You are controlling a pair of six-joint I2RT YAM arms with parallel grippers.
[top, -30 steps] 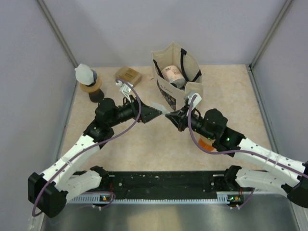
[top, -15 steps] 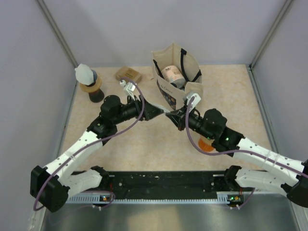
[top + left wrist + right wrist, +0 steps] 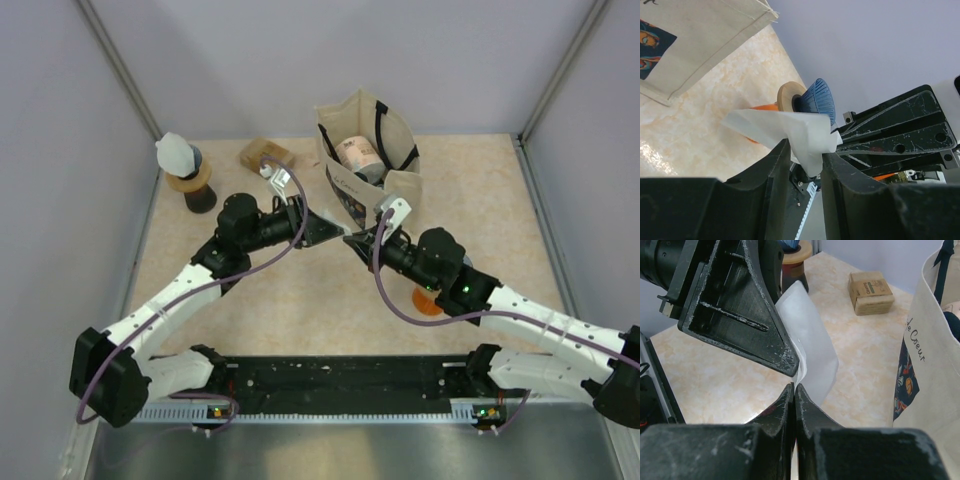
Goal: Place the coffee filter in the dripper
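- Currently the coffee filter [image 3: 810, 335] is up in the air over mid-table, between the two grippers. It's clear of the tabletop and not yet in the dripper [image 3: 815, 97].
- right gripper [image 3: 794, 386]: fingers fully closed, pinching one edge of the filter right at the tips.
- left gripper [image 3: 806, 150]: fingers partway apart with the filter's other side sitting between them. Can't tell whether the pads actually bite the paper; the wrist view is too oblique.
- Reads as a two-handed hold. One arm anchors an edge so the other can take the opposite side, probably to spread the folded paper into a cone or to hand it over.
- Dripper: blue ribbed cone on a wooden collar, standing beyond the filter near the right arm, not touching it.
- tote bag [image 3: 365, 150] stands just behind the grippers, a snag risk for the loose paper.
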